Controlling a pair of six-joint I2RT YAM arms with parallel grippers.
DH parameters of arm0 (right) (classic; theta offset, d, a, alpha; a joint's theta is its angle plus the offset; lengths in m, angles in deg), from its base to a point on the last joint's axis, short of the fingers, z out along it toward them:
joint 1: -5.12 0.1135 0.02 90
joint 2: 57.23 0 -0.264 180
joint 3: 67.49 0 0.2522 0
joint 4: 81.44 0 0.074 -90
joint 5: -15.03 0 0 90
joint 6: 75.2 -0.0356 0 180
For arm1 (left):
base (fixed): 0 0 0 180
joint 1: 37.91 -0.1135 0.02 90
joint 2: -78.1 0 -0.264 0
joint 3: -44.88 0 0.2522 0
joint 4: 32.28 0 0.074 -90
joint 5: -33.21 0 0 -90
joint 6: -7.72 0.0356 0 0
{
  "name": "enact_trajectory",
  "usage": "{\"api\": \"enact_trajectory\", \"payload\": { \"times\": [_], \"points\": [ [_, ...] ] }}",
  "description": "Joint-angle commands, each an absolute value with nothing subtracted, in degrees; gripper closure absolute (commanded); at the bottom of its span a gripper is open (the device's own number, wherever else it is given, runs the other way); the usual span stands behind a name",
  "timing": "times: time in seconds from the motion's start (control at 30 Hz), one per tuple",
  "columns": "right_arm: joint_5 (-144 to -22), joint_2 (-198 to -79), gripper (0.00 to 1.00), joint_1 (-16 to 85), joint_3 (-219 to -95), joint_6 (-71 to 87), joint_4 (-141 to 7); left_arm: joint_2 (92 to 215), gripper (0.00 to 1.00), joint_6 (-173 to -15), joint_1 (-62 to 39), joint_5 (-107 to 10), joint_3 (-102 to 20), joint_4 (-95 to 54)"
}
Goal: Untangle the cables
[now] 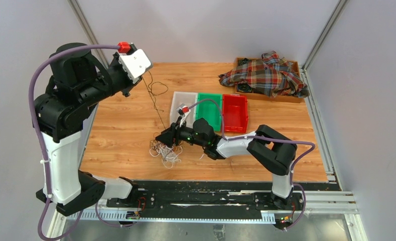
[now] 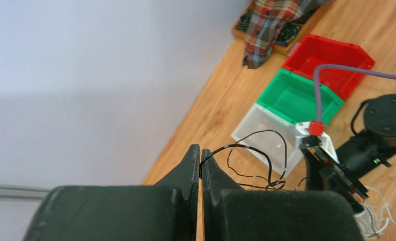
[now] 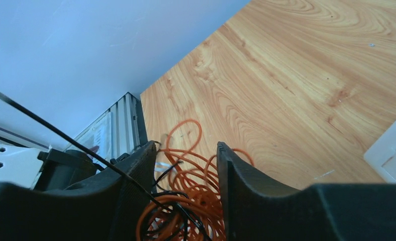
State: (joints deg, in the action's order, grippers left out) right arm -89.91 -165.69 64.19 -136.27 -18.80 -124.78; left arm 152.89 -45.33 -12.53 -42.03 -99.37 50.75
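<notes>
The left hand (image 2: 200, 152), pinched shut on one black cable (image 3: 60, 134), is held high, apparently to draw that strand taut out of the heap of cables (image 1: 165, 151) on the desk (image 1: 120, 125). The right hand (image 3: 185, 146) is part open low over the heap (likely steadying it), with orange loops (image 3: 183, 131) lying in its gap.

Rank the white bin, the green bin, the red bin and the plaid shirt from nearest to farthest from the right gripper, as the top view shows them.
1. white bin, just beyond the right gripper, left end of the row.
2. green bin, middle of the row.
3. red bin, right end of the row.
4. plaid shirt, far right corner.
</notes>
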Motion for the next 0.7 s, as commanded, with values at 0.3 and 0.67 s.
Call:
{"api": "enact_trajectory", "payload": {
  "times": [0.3, 0.67],
  "points": [
    [-84.5, -169.6, 0.38, 63.5, -130.2, -16.0, -116.8, 150.7, 1.00, -44.1, -12.1, -52.0, -102.3, 29.0],
    [-80.2, -160.2, 0.16, 63.4, -127.3, -11.5, -108.8, 135.7, 1.00, -48.8, -12.1, -48.2, -67.5, 29.1]
  ]
}}
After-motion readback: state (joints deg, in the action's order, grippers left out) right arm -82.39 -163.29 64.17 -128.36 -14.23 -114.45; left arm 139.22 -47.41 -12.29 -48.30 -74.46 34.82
